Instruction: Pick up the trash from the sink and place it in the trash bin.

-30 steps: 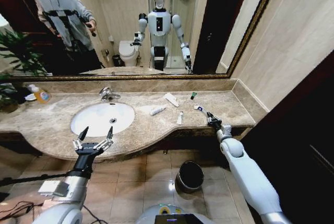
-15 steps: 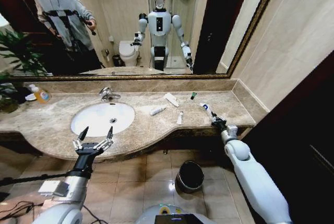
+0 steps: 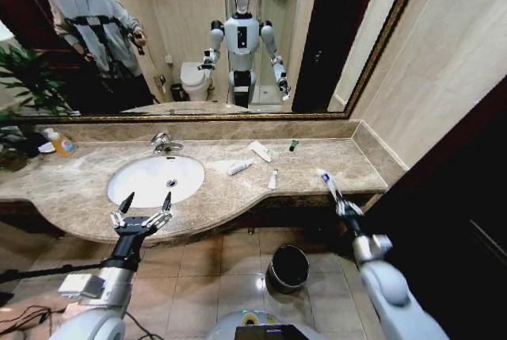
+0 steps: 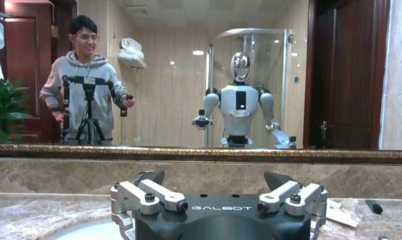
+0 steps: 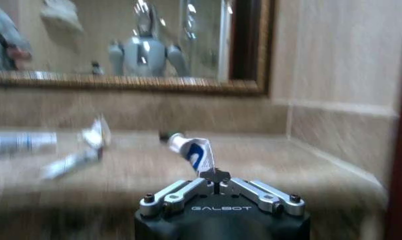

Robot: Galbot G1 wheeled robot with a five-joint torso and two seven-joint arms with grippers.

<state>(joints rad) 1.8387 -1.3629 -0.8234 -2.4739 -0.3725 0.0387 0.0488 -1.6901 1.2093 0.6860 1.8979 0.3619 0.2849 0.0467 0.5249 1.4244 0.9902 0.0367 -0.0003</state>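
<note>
My right gripper point(image 3: 342, 205) is shut on a small white tube point(image 3: 326, 181) with a blue mark, held up over the counter's front right edge; the right wrist view shows this tube point(image 5: 194, 150) standing up from the closed fingers. More trash lies on the marble right of the sink point(image 3: 156, 179): a white tube point(image 3: 239, 167), a flat white packet point(image 3: 260, 150), another tube point(image 3: 272, 179) and a green-capped piece point(image 3: 293, 145). The dark trash bin point(image 3: 289, 267) stands on the floor below the counter. My left gripper point(image 3: 142, 212) hangs open before the sink's front rim.
A chrome faucet point(image 3: 164, 143) stands behind the basin and an orange-yellow soap bottle point(image 3: 62, 144) at the counter's far left. A large mirror runs along the back wall. A dark door panel point(image 3: 459, 221) closes off the right side. Tiled floor lies around the bin.
My right gripper has lifted the white tube off the counter and drawn back toward me, past the counter's front edge. The left arm has stayed still.
</note>
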